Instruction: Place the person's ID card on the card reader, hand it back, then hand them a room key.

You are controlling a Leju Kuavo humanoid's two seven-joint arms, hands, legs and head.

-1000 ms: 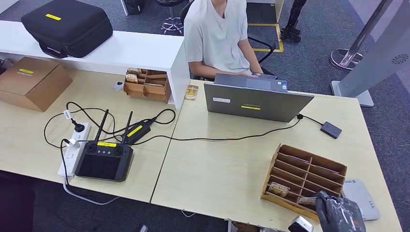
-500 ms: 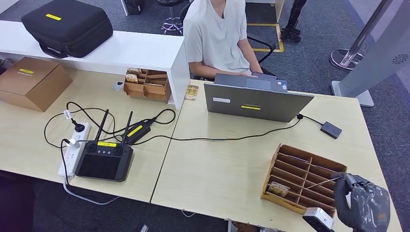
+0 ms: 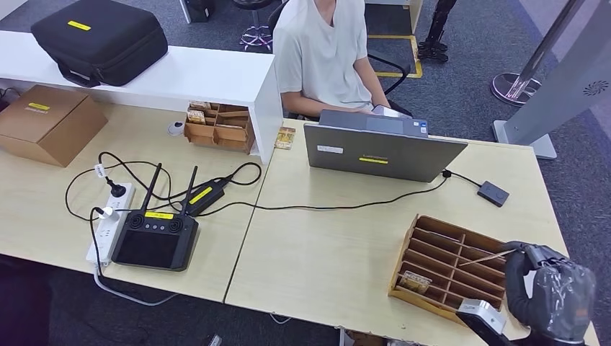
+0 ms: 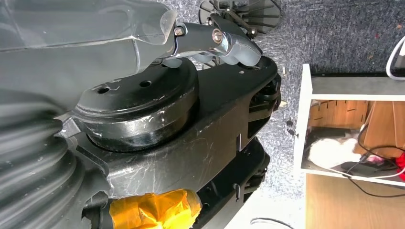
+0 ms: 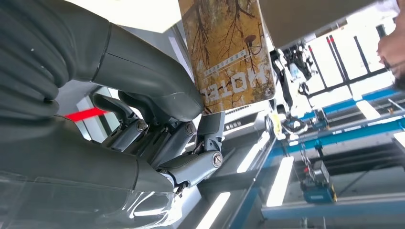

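My right hand (image 3: 549, 294) hovers over the near right corner of the slotted wooden card tray (image 3: 432, 241), at the table's near right. It pinches a room key card (image 3: 491, 256), seen edge-on above the tray's slots. Up close, the card (image 5: 229, 52) shows a tree print and the word HOTEL, and is held between the thumb (image 5: 143, 76) and the fingers. Another key card (image 3: 414, 281) lies in a front slot. A small black wired box (image 3: 493, 193) sits right of the laptop. My left hand (image 4: 215, 40) hangs beside my body, fingers loose and holding nothing.
A person in a white shirt (image 3: 320, 50) sits behind the grey laptop (image 3: 378, 151) across the table. A cable (image 3: 339, 207) crosses the table's middle. A black controller (image 3: 155, 238), power strip (image 3: 112, 220) and cardboard box (image 3: 47, 122) are at left.
My right hand has risen from the tray's near edge and moved right, lifting the key card out of a slot. It now covers the white device beside the tray.
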